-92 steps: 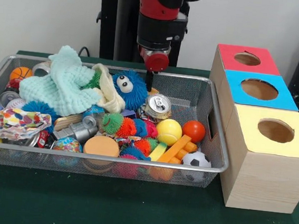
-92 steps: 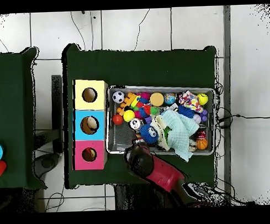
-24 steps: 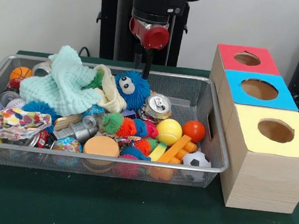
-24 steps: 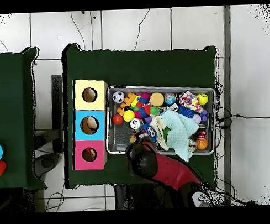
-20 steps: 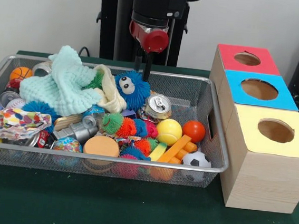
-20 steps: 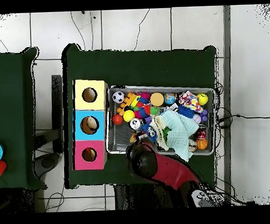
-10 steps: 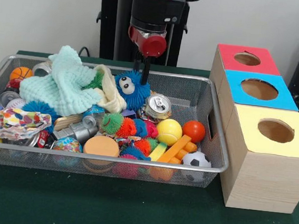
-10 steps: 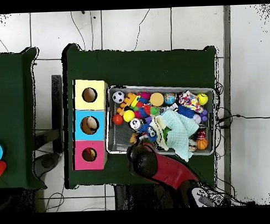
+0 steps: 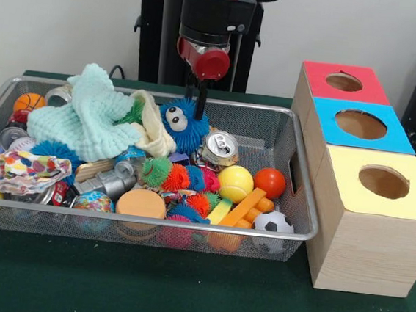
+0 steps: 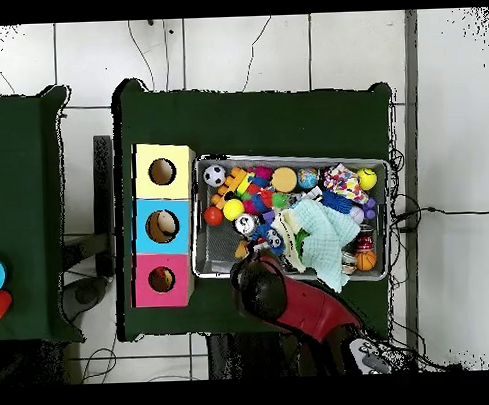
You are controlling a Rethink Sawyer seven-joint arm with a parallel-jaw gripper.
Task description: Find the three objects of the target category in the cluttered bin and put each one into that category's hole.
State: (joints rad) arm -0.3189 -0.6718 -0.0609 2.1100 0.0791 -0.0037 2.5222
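The gripper (image 9: pixel 199 98) hangs with its dark fingers (image 9: pixel 201 101) spread fully open, holding nothing, their tips just above the blue fuzzy toy (image 9: pixel 179 126) in the bin (image 9: pixel 300 209). A clean pick likely means keeping the fingers spread, then descending straight on the toy, clear of the can (image 9: pixel 219 148) beside it and the knit cloth (image 9: pixel 86 121) opposite.

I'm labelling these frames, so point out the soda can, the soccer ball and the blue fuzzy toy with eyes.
soda can (image 9: pixel 220 147), front view, on its silver top.
soccer ball (image 9: pixel 273 223), front view, middle of the ball.
blue fuzzy toy (image 9: pixel 181 125), front view, fuzzy body beside its eyes.
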